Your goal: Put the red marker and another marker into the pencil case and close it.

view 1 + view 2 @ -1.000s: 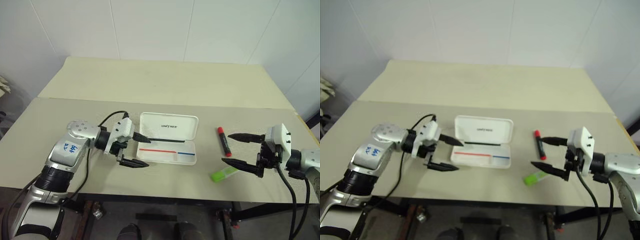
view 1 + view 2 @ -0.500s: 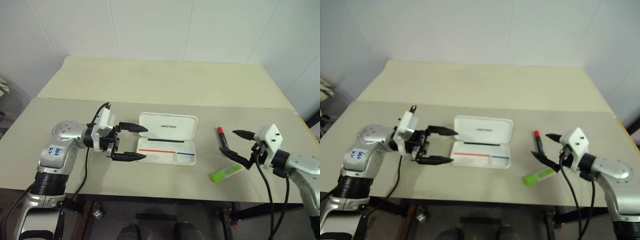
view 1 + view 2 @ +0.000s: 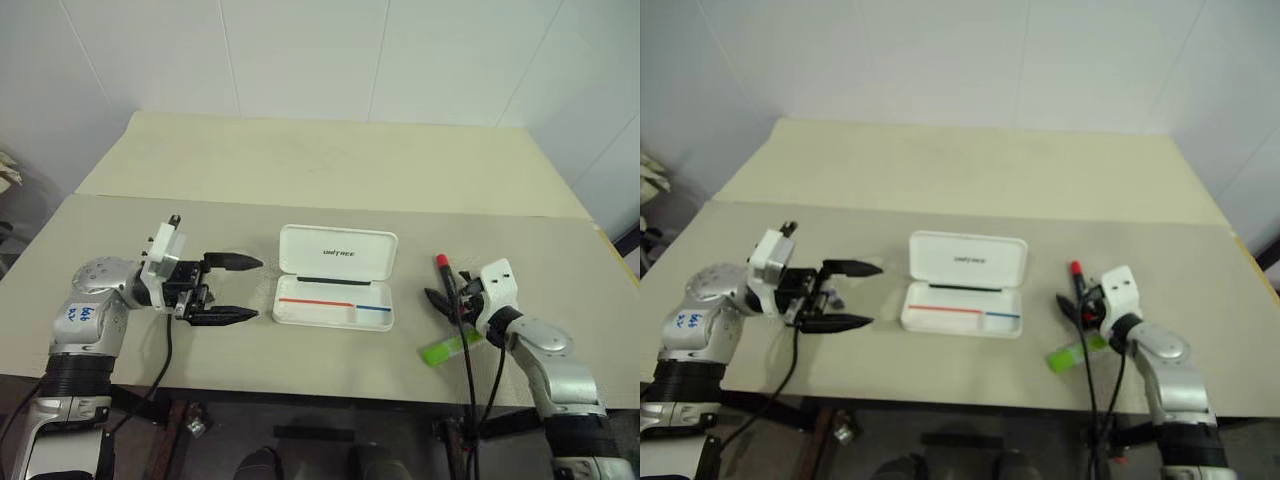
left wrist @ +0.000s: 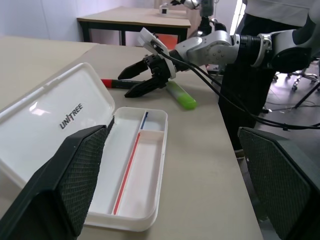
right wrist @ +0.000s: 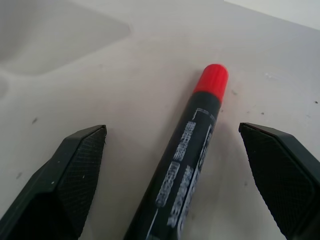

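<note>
While the pencil case [image 3: 336, 277] lay open on the counter [image 3: 300, 170], lid back, the left gripper [image 3: 232, 289] hung just beside its left end, fingers spread wide and holding nothing. Right of the case, the right gripper [image 3: 447, 297] sat at the red marker [image 3: 444, 276], with the green highlighter [image 3: 449, 346] lying just nearer the counter's front edge.

From the left wrist, the case's tray showed only its red and blue stripe.

From the right wrist, the marker lay between the wide-apart fingers [image 5: 65, 185], ungripped.
</note>
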Tool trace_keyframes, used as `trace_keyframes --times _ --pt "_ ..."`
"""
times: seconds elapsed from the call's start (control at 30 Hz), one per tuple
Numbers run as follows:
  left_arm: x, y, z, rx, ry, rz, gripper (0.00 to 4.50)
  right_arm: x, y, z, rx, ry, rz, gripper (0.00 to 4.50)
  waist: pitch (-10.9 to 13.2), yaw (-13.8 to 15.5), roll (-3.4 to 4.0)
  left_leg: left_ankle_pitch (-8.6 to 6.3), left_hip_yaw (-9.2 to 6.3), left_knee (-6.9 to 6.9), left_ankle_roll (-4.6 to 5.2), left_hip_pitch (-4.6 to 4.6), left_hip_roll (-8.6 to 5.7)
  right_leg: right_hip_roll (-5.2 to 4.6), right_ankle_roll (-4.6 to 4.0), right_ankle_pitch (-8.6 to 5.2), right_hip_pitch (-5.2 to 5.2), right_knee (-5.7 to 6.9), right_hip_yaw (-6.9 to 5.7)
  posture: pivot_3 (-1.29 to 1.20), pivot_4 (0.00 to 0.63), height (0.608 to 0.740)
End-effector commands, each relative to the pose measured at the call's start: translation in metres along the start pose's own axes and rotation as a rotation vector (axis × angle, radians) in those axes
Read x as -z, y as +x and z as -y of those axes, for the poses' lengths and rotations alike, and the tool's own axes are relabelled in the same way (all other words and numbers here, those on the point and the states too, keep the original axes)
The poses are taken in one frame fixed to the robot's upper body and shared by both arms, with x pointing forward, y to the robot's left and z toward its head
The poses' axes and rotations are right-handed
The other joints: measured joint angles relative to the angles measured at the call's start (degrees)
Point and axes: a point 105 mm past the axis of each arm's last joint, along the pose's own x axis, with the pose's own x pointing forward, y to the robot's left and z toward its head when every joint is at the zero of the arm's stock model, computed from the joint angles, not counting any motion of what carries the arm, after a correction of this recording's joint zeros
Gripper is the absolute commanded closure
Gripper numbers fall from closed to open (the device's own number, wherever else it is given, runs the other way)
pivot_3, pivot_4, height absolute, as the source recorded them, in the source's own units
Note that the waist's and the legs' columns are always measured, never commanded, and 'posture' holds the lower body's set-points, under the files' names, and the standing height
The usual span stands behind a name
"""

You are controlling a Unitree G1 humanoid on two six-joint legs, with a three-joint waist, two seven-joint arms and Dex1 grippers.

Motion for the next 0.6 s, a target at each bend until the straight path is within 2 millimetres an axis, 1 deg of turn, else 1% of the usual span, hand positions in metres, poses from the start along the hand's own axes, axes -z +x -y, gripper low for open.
trace_keyframes --times 0.03,0.17,0.3,0.47,0.57,0.6 --pt "-0.01 -0.003 0.003 0.015 0.048 0.006 0.04 0.006 0.001 0.007 0.06 0.024 -0.011 0.0 0.0 0.0 -0.01 0.0 0.0 0.01 0.0 0.01 0.0 -0.01 0.01 0.0 0.02 0.0 0.0 0.0 0.15 0.74" --pt "-0.011 -0.001 0.003 0.01 0.053 0.012 0.04 0.015 0.003 0.003 0.065 0.065 -0.036 0.0 0.0 -0.2 -0.02 0.01 0.0 0.02 0.01 0.1 0.0 -0.03 -0.01 0.03 0.1 0.01 0.0 0.0 0.15 0.74" --pt "-0.012 -0.001 0.003 0.0 0.057 0.018 0.04 0.025 0.003 0.005 0.101 0.117 -0.082 0.0 -0.1 -0.3 -0.23 0.02 -0.01 0.01 0.0 0.14 0.01 -0.04 -0.02 0.04 0.12 0.02 0.0 0.0 0.15 0.74" --pt "-0.012 0.0 0.001 -0.012 0.069 0.02 0.04 0.032 0.002 0.007 0.124 0.139 -0.118 0.0 -0.3 -0.4 -0.42 0.06 -0.01 0.0 0.06 0.21 0.06 -0.26 -0.12 0.03 0.21 0.0 -0.02 0.0 0.15 0.74" --pt "-0.013 0.001 0.001 -0.013 0.072 0.026 0.0 0.034 0.002 0.009 0.143 0.151 -0.118 0.58 -0.3 -0.4 -0.45 0.1 0.0 -0.02 0.14 0.21 0.05 -0.38 -0.33 -0.01 0.27 -0.13 -0.01 0.0 0.15 0.74" --pt "-0.013 0.002 0.001 -0.013 0.073 0.028 0.0 0.033 0.002 0.009 0.145 0.154 -0.116 0.95 -0.3 -0.4 -0.48 0.12 0.0 -0.04 0.17 0.21 0.07 -0.42 -0.47 0.0 0.31 -0.24 -0.01 0.0 0.15 0.74"
